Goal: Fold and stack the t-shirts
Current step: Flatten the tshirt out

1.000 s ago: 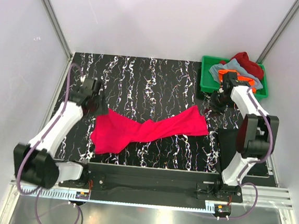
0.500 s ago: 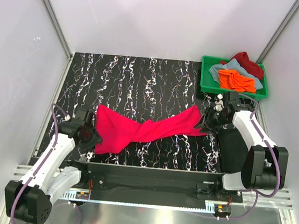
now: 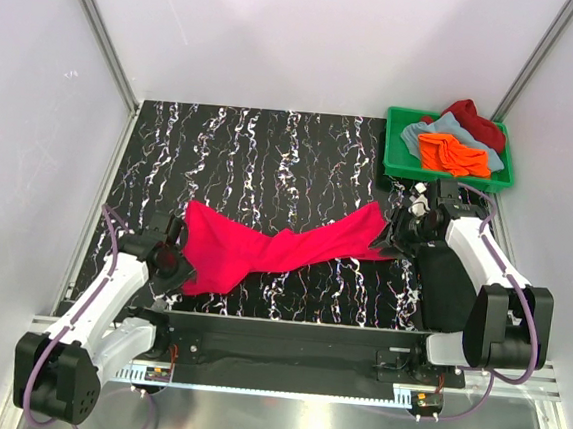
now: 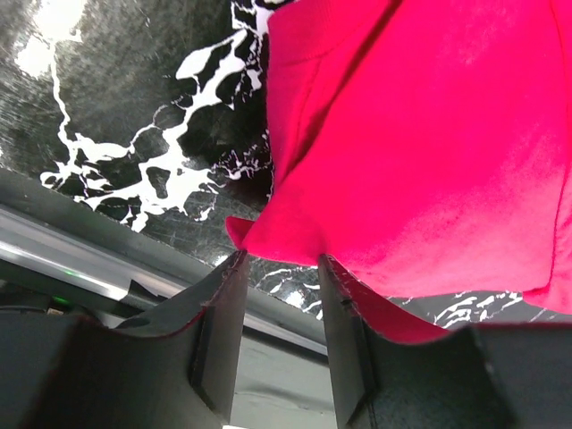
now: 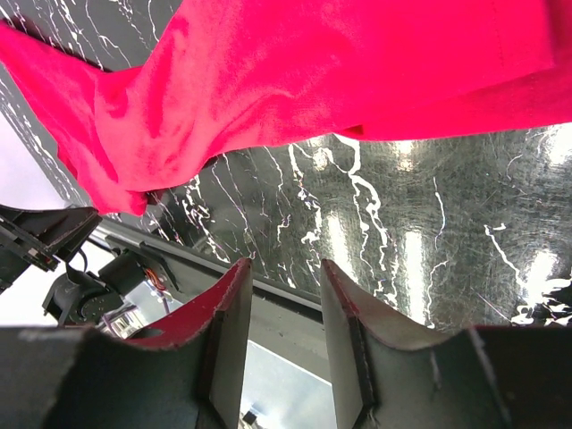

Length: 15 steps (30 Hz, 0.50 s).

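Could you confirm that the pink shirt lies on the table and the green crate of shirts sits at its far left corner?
Not quite: the top view shows the green crate at the far right corner; the pink shirt is on the table.

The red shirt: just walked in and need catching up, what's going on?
Two robot arms are working on the pinkish-red t-shirt, which lies twisted and unfolded across the table. The left hand sits at its near-left corner, the right hand by its right end, both with fingers parted. The green crate holds other shirts.
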{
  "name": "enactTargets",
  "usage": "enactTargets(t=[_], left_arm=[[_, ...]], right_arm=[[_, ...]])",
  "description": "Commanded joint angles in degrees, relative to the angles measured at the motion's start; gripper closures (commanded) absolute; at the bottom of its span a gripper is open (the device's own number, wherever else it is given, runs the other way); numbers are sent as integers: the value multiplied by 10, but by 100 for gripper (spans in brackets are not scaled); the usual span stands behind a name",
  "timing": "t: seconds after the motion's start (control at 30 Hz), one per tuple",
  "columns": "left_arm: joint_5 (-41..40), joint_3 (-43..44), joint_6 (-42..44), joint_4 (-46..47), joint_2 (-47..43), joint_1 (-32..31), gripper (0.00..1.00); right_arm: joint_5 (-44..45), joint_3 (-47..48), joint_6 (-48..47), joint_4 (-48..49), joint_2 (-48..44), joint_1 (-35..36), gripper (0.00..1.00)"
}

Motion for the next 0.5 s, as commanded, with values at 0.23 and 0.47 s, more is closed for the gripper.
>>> enactTargets(t=[0.23,0.47], left_arm=[[-55,-6,-9,19,5,2,62],[-52,-15,-45,12,13,2,63]], right_arm=[[-22,-3,-3,34,9,3,58],[-25,-6,15,53,18,3,60]])
